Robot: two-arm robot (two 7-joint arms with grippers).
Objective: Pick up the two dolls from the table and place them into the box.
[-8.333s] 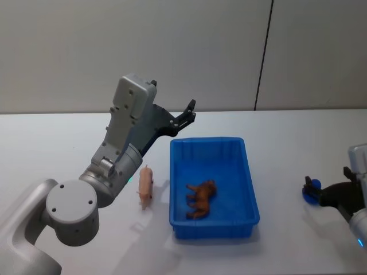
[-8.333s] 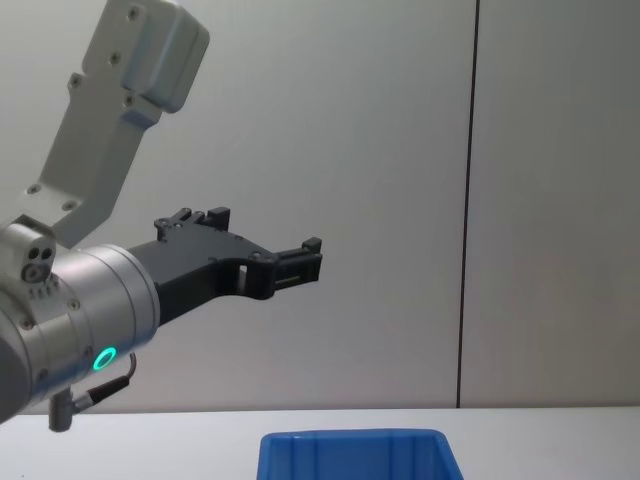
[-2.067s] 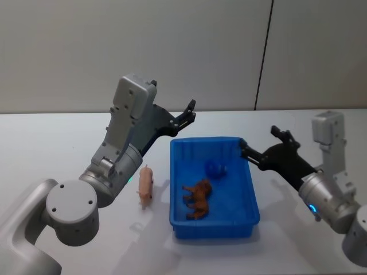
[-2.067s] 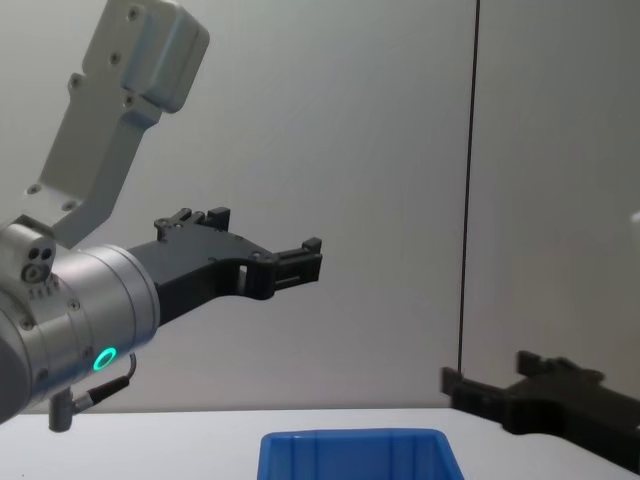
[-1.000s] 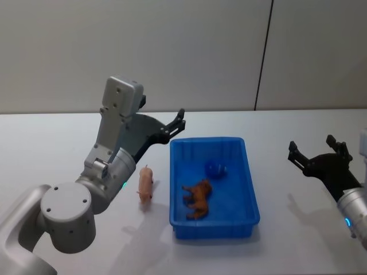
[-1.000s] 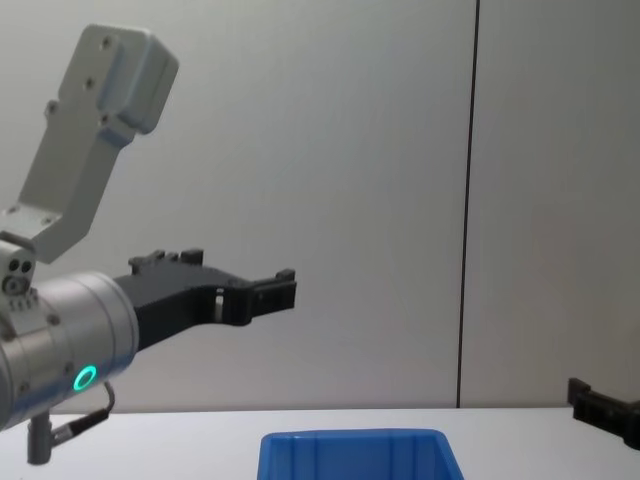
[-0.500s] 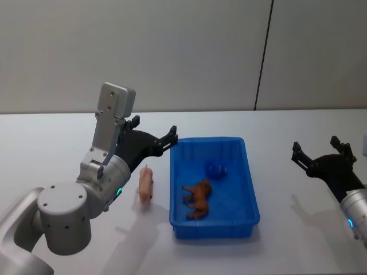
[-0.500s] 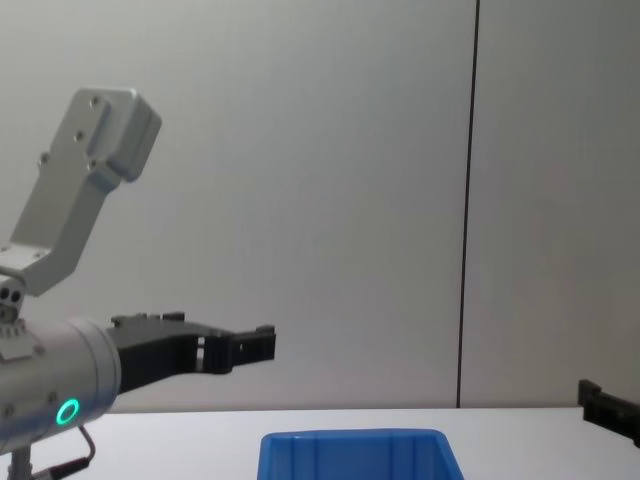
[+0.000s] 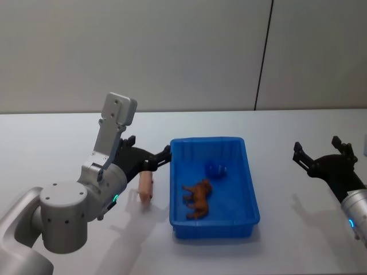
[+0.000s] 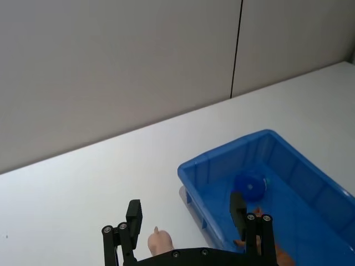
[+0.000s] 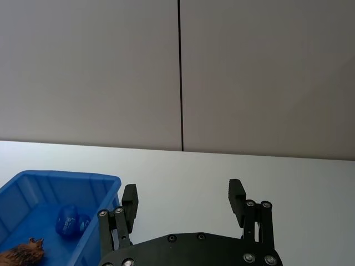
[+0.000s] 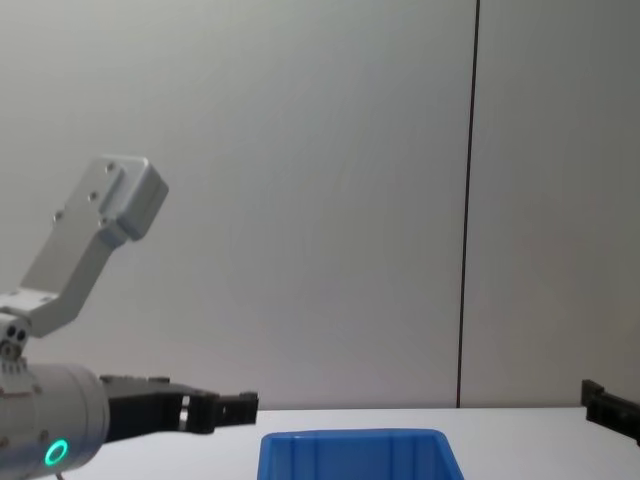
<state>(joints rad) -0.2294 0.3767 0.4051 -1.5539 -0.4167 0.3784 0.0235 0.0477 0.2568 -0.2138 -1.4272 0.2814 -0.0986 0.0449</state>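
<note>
OP: Left arm's dropped in the last second, so in the head view my left gripper sits low at centre-left, fingers spread, over the upper end of the pink doll on the table. Right gripper has pulled back to the right edge, spread and empty.

Reply: so blue's in?

OP: Yep, blue doll and a brown toy lie in the box. Pink's the last one, I reckon.

Reply: which way's it lying?

OP: Long axis runs up-frame along the box's left wall, just beside it. Left wrist view: it pokes in at bottom-centre between my fingers. Can't tell which end's the head. Right wrist: blue doll lower left, in the box. Chest: left gripper lower left, near the rim.
</note>
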